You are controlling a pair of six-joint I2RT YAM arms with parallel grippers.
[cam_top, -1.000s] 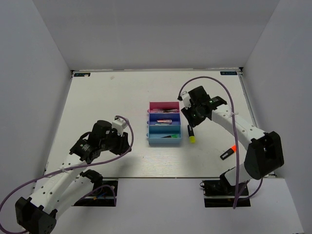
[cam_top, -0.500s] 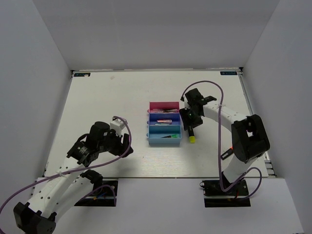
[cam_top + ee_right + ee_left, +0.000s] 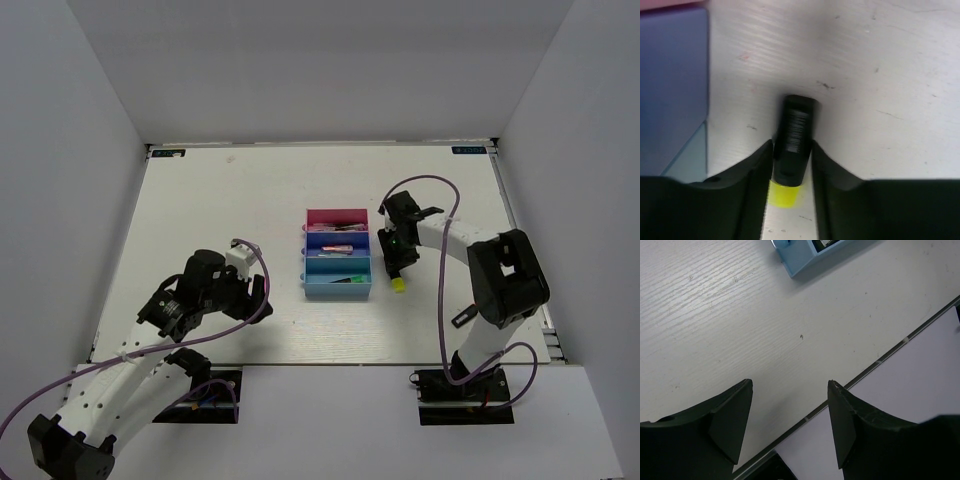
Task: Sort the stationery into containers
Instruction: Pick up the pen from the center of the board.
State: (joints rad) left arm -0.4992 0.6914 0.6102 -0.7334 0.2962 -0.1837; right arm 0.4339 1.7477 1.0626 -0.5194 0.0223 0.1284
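Observation:
A black highlighter with a yellow cap (image 3: 398, 284) lies on the table just right of the trays. My right gripper (image 3: 394, 262) is down over it, and in the right wrist view its jaws (image 3: 791, 144) are shut on the black barrel (image 3: 796, 130), with the yellow cap (image 3: 784, 194) showing between the fingers. The pink tray (image 3: 337, 215), the dark blue tray (image 3: 318, 241) and the light blue tray (image 3: 338, 291) stand in a row and hold several items. My left gripper (image 3: 258, 290) is open and empty above the table's near edge (image 3: 790, 383).
Another dark highlighter (image 3: 463, 318) lies at the near right, partly hidden by the right arm. A corner of the light blue tray (image 3: 800, 255) shows in the left wrist view. The dark blue tray wall (image 3: 675, 75) is just left of the held highlighter.
My right gripper has moved toward the near side along the trays, dropped onto the yellow-capped highlighter and shut on it. The left arm shifted slightly and then held still.

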